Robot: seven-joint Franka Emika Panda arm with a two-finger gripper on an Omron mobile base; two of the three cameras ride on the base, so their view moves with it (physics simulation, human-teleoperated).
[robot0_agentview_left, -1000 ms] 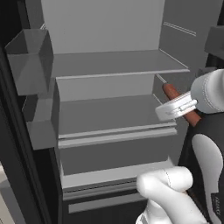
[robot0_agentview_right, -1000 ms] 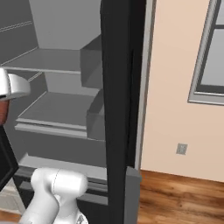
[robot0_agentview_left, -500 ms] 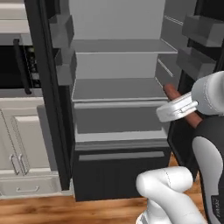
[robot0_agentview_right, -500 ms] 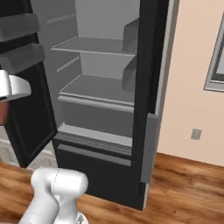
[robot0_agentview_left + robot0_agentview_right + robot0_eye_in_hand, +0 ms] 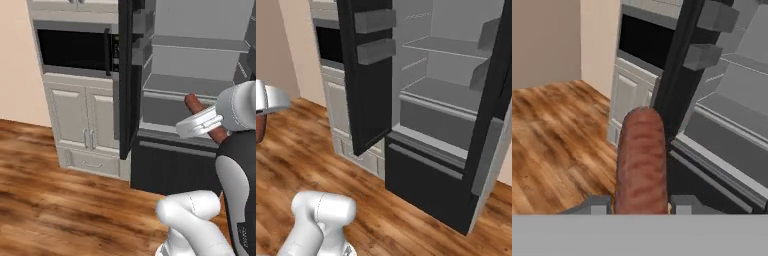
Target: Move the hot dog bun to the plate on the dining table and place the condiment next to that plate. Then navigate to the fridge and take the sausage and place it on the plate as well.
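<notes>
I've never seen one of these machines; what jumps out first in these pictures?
Probably the reddish-brown sausage sticking straight out of the end effector, which is shut on it. Behind it stands the tall black fridge with its doors wide open and pale grey shelves showing, beside white cabinets on a wooden floor.

One sausage [image 5: 640, 162], one fridge [image 5: 456, 125] (doors open), one built-in oven [image 5: 75, 50], four cabinet doors [image 5: 85, 130].

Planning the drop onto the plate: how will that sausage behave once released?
The sausage is a smooth round cylinder, so it will probably roll. It juts straight from the gripper without sagging, so likely stiff. Small, so probably light.
</notes>
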